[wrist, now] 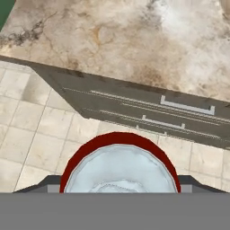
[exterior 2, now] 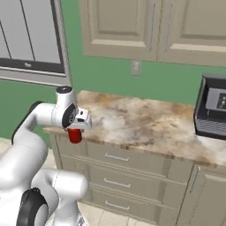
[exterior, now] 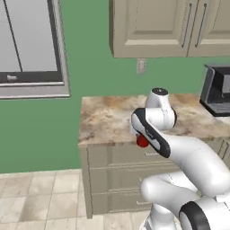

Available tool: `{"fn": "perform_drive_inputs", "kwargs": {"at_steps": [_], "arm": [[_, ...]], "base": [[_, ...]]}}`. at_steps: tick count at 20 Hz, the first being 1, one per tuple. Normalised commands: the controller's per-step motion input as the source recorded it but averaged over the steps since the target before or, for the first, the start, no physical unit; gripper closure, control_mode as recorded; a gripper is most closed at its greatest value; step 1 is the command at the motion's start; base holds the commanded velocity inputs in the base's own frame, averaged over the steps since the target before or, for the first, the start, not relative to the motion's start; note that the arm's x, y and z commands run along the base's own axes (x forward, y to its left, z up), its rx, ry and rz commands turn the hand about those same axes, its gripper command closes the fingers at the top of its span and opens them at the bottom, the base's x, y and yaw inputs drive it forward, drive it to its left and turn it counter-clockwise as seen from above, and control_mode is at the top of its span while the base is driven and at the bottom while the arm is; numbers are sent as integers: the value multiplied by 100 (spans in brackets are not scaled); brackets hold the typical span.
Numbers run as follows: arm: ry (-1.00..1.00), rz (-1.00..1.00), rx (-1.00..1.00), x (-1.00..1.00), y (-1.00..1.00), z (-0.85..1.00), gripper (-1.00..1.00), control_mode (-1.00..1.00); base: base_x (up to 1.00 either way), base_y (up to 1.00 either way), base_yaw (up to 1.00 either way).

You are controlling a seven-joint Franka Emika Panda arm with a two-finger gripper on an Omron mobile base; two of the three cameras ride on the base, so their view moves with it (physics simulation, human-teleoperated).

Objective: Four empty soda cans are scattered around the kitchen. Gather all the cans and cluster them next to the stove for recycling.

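Viewed from the room, scanning left to right: a window (exterior: 31, 45) occupies the 10 o'clock sector of the left base view, above a tiled floor (exterior: 40, 193). Next comes the marble-patterned surface (exterior 2: 145, 119), carried on a cabinet with drawers (exterior 2: 114, 176). At its left front corner the gripper (exterior 2: 75, 130) is clenched on one soda can (exterior 2: 75, 136), which hangs below the hand, just off the surface edge and in front of the top drawer. In the hand view the can's silver top and red rim sit at 6 o'clock, with the drawer fronts and floor tiles beyond, which indicates that the can is held over the floor, not over the surface. An outlet (exterior 2: 136, 67) sits on the green wall at 12 o'clock, under the upper cabinets (exterior 2: 145, 26). A dark appliance (exterior 2: 212, 110) stands at 3 o'clock on the surface. Task status, as a judgement: one can is in hand and awaits delivery; no stove appears here, so the base likely must drive to it. The state of the remaining three cans cannot be determined.
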Motion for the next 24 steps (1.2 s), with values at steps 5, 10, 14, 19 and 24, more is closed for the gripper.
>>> {"fn": "perform_drive_inputs", "kwargs": {"at_steps": [5, 10, 14, 19, 24], "arm": [[0, 0, 0, 0, 0, 0, 100, 100], [0, 0, 0, 0, 0, 0, 100, 100], [0, 0, 0, 0, 0, 0, 100, 100], [0, 0, 0, 0, 0, 0, 100, 100], [0, 0, 0, 0, 0, 0, 100, 100]], "base": [[-13, 48, 45], [-12, 22, 48], [-1, 0, 50], [-8, 0, 50], [-12, 0, 50]]}}
